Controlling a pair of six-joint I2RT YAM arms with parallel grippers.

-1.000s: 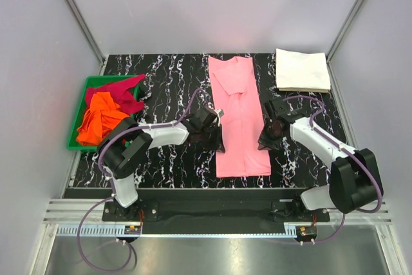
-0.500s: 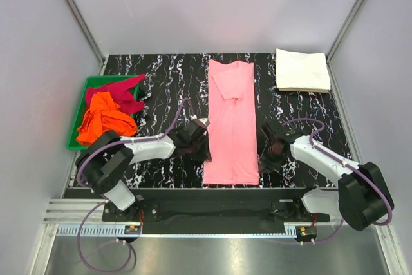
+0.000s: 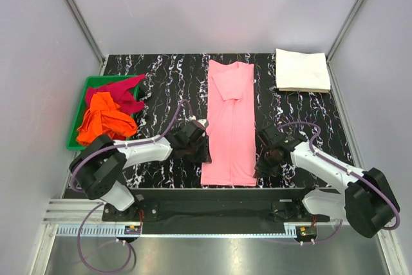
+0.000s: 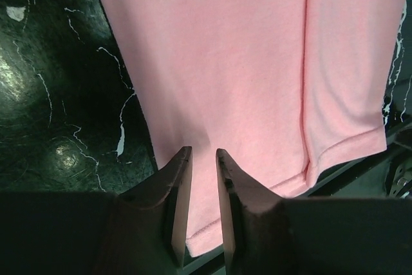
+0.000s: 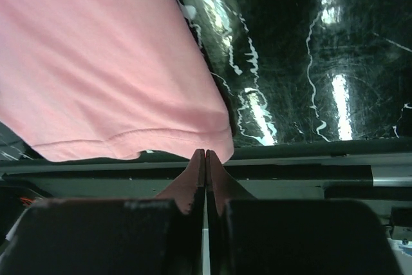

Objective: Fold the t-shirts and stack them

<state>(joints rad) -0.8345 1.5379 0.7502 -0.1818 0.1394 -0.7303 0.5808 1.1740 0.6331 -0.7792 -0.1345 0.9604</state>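
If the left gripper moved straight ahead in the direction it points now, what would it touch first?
Most likely the pink t-shirt: in the left wrist view the left gripper points at its near corner, with cloth directly ahead. How far the tips stand above it is unclear.

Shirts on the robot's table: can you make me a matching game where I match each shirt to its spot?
Things:
1. pink shirt
2. white shirt
3. orange shirt
4. dark red shirt

Places:
A. bunched up in the green tray, at the end nearer the robot
B. folded into a neat square at the far right corner of the table
C. at the far end of the tray, spilling over its edge
D. lying as a long strip in the middle of the table

Pairs: 1-D, 2-B, 3-A, 4-C
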